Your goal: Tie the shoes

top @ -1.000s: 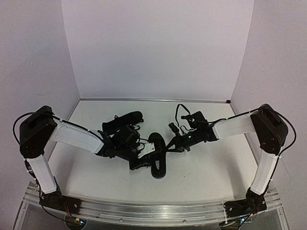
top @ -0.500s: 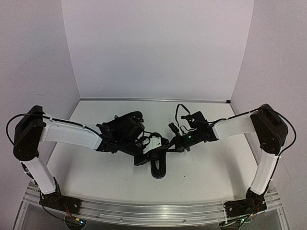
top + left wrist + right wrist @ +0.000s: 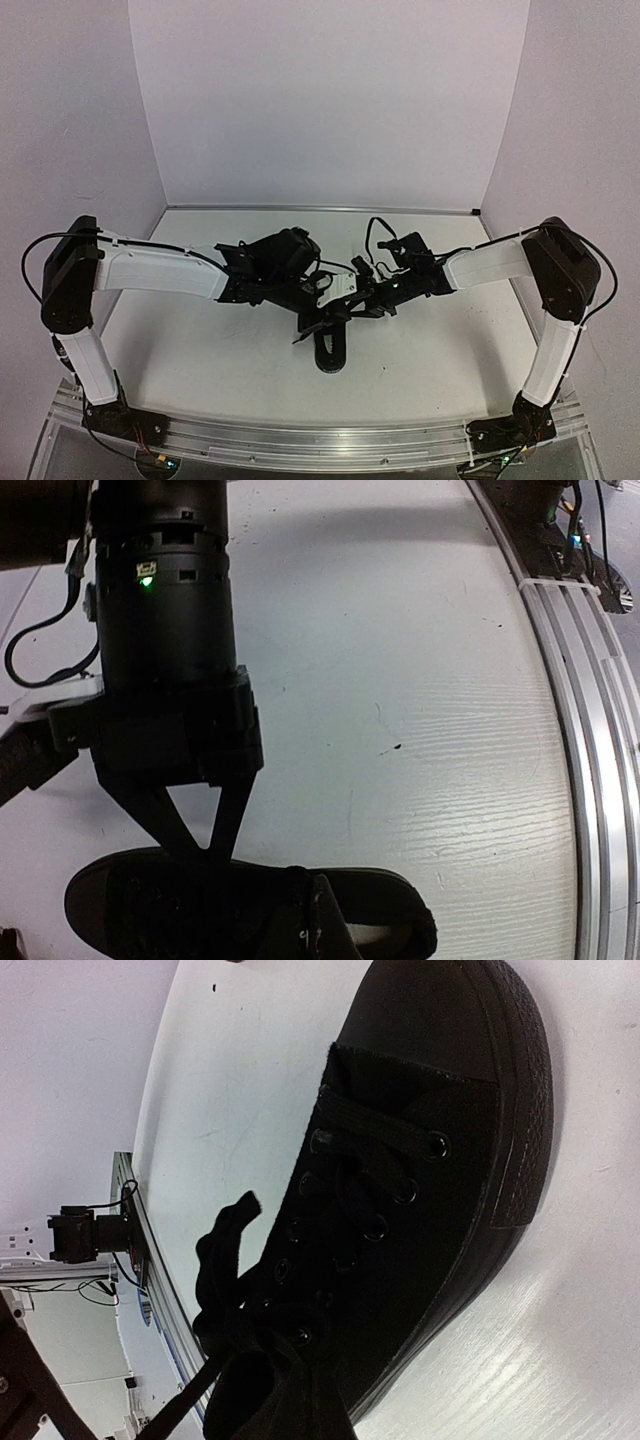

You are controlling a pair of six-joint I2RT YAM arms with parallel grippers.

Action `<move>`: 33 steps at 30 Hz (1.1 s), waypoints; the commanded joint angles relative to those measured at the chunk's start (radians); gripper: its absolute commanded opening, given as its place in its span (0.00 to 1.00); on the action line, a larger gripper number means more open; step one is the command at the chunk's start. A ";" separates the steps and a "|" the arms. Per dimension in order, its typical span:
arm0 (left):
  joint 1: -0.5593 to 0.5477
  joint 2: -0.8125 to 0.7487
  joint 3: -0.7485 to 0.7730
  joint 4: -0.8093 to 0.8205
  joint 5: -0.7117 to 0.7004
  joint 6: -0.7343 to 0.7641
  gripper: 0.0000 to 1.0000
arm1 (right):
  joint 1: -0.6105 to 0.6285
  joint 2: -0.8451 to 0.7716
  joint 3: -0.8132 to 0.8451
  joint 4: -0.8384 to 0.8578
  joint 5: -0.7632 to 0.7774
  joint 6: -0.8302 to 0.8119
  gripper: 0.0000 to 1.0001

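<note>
Caught early in the tying, with no bow made yet.
Spread beneath: a white, wood-grained desk [image 3: 200, 370]; at its middle, one black canvas shoe [image 3: 330, 352] with smooth rubber toe [image 3: 430, 1020]. Clenched at its 12 o'clock: left gripper [image 3: 312, 325], catch unclear, and right gripper [image 3: 210, 850], seemingly pinching a flat woven lace [image 3: 225, 1240]. Called for next: crossing strands without slack.

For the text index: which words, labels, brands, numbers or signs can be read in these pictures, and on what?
No text is readable.
White patch above the shoe, top view: too small to read.
Faint pale marks, left wrist view: too blurred to read.
Shoe, right wrist view: no label shows.
</note>
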State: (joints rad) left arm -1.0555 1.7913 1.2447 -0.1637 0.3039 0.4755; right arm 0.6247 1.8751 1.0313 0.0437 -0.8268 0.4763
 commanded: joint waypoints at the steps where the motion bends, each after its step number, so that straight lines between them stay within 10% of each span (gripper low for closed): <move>1: -0.024 0.034 0.082 -0.032 0.042 0.038 0.00 | 0.003 -0.026 0.001 0.012 0.012 -0.002 0.00; 16: -0.095 0.132 0.202 -0.098 0.025 0.096 0.00 | 0.002 -0.021 0.001 0.013 0.012 -0.004 0.00; 28: -0.028 -0.081 -0.034 0.066 -0.027 -0.026 0.51 | 0.002 -0.022 -0.003 0.015 0.015 -0.007 0.00; 33: 0.044 -0.211 -0.168 0.173 -0.013 -0.115 0.57 | 0.002 -0.019 -0.004 0.017 0.015 -0.005 0.00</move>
State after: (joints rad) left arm -1.0670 1.7128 1.1421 -0.1450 0.2710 0.4613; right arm 0.6247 1.8751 1.0313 0.0441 -0.8242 0.4759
